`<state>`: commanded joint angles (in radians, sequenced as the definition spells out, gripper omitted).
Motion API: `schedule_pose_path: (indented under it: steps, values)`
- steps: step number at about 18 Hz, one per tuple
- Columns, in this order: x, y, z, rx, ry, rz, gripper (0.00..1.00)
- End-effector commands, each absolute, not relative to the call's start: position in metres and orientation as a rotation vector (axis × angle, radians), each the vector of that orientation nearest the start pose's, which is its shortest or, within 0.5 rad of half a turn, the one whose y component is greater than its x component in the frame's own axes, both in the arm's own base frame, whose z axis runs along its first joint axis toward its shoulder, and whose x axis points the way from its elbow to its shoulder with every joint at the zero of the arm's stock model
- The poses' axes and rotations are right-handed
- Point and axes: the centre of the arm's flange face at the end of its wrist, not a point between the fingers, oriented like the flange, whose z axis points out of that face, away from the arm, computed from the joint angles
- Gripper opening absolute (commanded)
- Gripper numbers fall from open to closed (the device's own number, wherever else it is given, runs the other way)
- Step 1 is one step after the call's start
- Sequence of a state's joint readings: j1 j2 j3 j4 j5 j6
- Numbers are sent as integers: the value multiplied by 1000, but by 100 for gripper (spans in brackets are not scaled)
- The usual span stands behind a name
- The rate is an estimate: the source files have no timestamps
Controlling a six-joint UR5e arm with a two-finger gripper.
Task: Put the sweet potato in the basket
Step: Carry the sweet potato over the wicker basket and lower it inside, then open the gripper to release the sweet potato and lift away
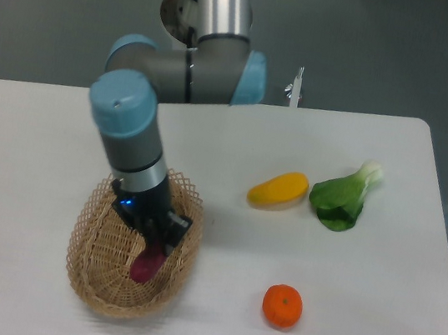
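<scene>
The reddish-purple sweet potato [146, 264] hangs end-down over the inside of the oval wicker basket [94, 237] at the table's front left. My gripper [153, 244] is shut on its upper end, directly above the basket's right half. The tuber's lower tip is close to the basket floor; whether it touches cannot be told.
A yellow elongated fruit [278, 188] and a green leafy vegetable [342, 199] lie right of centre. A round orange [282, 305] sits near the front edge. The arm's base [198, 12] stands behind the table.
</scene>
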<state>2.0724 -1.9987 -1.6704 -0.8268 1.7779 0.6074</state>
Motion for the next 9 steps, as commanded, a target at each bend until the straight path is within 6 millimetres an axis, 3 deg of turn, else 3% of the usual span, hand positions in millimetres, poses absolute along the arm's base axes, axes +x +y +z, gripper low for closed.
schedule_pose_path:
  steps: [6,9]
  values:
    - [-193,611,232,-3114,245,425,23]
    - [-190,608,223,-3129,247,413,24]
